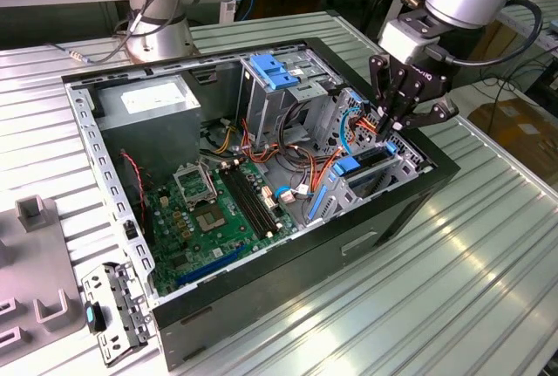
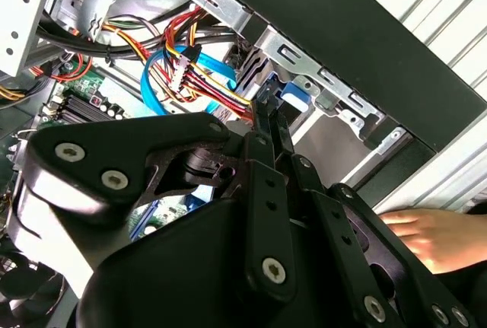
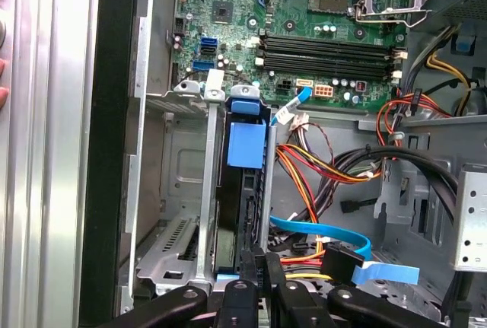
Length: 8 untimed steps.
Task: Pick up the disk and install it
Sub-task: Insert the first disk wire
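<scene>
Hand [image 1: 394,125] at slotted disk [image 3: 245,191].

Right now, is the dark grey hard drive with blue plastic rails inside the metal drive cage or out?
Inside: the disk stands on edge between rails of the cage, the gripper at its end.

Exterior view: high, angled down on the open computer case [image 1: 261,324].
Wrist views: close, both facing into its drive bay [image 3: 236,191].
</scene>
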Each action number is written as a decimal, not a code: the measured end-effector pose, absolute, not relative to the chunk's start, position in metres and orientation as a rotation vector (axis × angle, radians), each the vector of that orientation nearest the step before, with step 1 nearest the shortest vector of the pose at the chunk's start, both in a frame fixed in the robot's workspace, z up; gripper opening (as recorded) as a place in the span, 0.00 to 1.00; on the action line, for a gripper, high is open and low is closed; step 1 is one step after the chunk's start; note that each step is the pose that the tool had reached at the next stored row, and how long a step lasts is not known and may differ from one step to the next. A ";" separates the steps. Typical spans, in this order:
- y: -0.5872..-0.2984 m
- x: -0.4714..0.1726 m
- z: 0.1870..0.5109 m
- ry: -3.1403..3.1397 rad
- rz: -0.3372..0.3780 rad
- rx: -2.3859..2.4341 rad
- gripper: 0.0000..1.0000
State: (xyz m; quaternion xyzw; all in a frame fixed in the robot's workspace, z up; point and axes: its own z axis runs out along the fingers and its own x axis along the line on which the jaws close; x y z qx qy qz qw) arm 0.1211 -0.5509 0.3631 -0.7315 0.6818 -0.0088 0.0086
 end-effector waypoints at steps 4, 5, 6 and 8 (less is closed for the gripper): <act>-0.551 0.121 0.363 2.130 -0.027 -2.286 0.16; -0.551 0.121 0.363 2.130 -0.028 -2.286 0.16; -0.551 0.121 0.363 2.130 -0.027 -2.286 0.16; -0.551 0.121 0.363 2.131 -0.028 -2.285 0.16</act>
